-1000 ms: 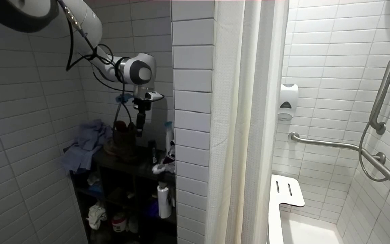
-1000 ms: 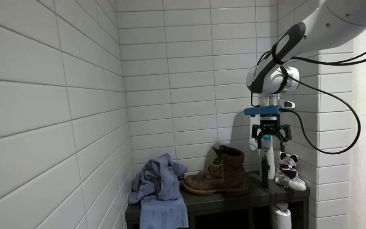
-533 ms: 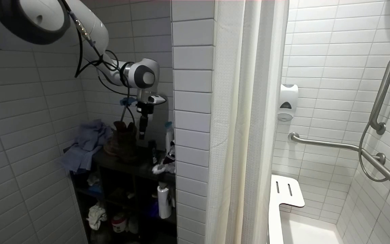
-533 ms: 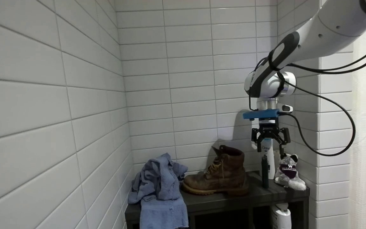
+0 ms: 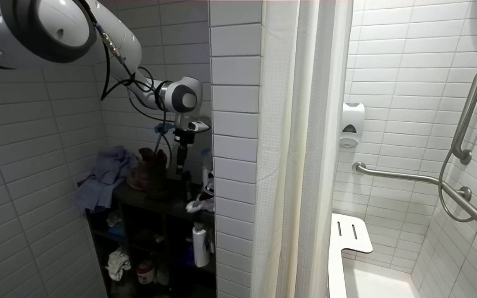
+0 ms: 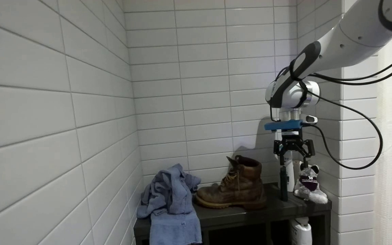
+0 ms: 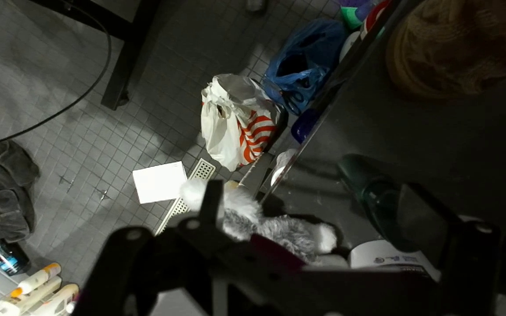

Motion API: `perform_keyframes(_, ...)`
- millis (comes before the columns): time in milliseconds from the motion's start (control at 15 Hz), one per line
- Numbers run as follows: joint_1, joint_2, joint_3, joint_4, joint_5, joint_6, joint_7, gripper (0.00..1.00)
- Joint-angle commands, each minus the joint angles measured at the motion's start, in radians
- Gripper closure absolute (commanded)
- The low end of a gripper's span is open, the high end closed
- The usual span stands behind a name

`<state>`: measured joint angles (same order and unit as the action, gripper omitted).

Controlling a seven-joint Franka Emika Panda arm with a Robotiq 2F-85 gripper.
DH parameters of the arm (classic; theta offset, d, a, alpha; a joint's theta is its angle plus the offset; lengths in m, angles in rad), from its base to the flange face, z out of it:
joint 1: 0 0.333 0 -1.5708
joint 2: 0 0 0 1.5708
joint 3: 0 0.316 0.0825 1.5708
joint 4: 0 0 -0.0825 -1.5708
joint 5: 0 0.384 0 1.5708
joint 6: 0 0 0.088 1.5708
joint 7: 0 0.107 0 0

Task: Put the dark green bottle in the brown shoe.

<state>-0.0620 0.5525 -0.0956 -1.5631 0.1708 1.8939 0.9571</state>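
The dark green bottle (image 6: 283,185) stands upright near the front of the dark shelf top. In the wrist view the bottle (image 7: 367,191) lies close beside the right-hand finger, which overlaps part of it. My gripper (image 6: 294,162) points down and is open, with nothing held. Its left finger in that exterior view is right over the bottle's top; whether they touch I cannot tell. To the left sits the brown shoe (image 6: 240,187), a laced boot with its opening facing up. The shoe (image 7: 455,48) also shows at the wrist view's upper right.
Behind the bottle stands a white bottle (image 6: 290,182), and a grey plush toy (image 6: 308,185) sits to its right. A blue cloth heap (image 6: 174,197) covers the left end of the shelf (image 6: 231,215). A tiled wall corner (image 5: 235,165) rises close beside the arm.
My gripper has come down toward the shelf and shifted slightly right in both exterior views, nearer the dark green bottle. It stays open. The bottle and the shoe have not moved.
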Motion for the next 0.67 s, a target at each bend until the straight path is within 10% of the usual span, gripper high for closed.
perform_keyframes(0, -0.001, 0.029, -0.004, 0.054, 0.017, -0.031, -0.013, 0.00)
perform_keyframes(600, 0.023, 0.068, -0.005, 0.092, 0.002, -0.042, 0.000, 0.00)
